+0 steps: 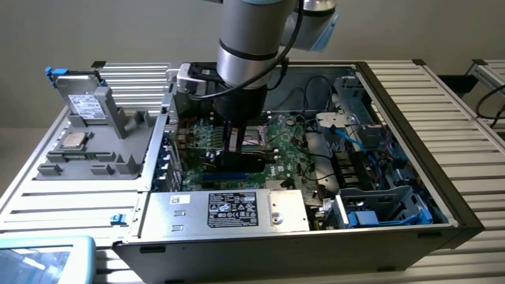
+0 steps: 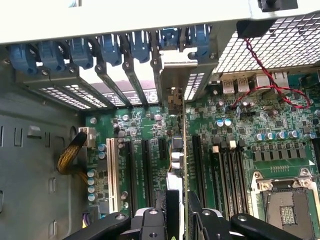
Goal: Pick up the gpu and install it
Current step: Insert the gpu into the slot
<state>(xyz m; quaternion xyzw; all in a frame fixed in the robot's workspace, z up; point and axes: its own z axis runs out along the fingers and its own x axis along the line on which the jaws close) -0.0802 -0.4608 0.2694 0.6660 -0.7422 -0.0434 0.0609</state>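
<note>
Exterior view: the arm [image 1: 251, 59] reaches straight down into the open case [image 1: 410, 89], above the motherboard [image 1: 292, 148].

Wrist view: the jaws pinch the gpu [image 2: 177, 155], which stands on edge. Its long axis runs from them toward the rear brackets [image 2: 120, 70]. Whether it is seated, I cannot tell.

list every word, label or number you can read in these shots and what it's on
No text can be read with certainty.
Black label on the power supply: white print and logos, too small to read.
Small white sticker beside it: unreadable.
Silver drive, printed face: blurred.
Motherboard, white printing by the parts: too small to read.
</note>
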